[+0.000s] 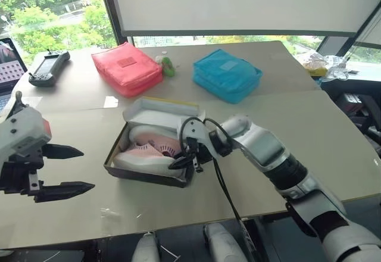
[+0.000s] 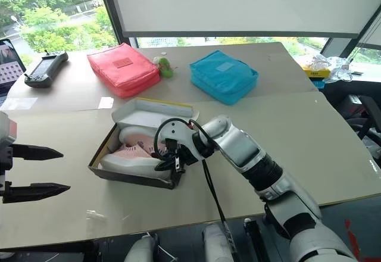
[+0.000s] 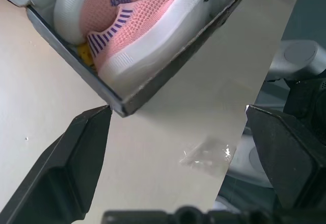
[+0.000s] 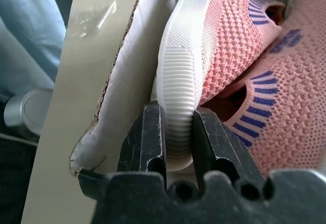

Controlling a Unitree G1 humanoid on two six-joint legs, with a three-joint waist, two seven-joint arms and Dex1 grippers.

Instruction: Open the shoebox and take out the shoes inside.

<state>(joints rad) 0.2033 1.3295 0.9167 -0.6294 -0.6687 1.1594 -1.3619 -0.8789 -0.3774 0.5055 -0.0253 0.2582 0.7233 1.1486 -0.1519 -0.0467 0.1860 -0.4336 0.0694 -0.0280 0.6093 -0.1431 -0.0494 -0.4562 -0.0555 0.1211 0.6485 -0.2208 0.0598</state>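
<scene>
Right wrist view, right gripper (image 4: 178, 147) pinching shoe sole (image 4: 178, 81)

Right tool (image 4: 178, 147) clamped; left tool (image 1: 70, 170) spread wide.

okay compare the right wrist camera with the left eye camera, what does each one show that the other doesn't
Right wrist view: the right gripper closed on the ribbed white sole edge of one of the shoes, a finger on each side.

Left eye view: the wider table, with the red pouch, the blue pouch, a handheld controller, and the left gripper open, apart from the box.

Both: the pink shoes lying in the opened shoebox.
</scene>
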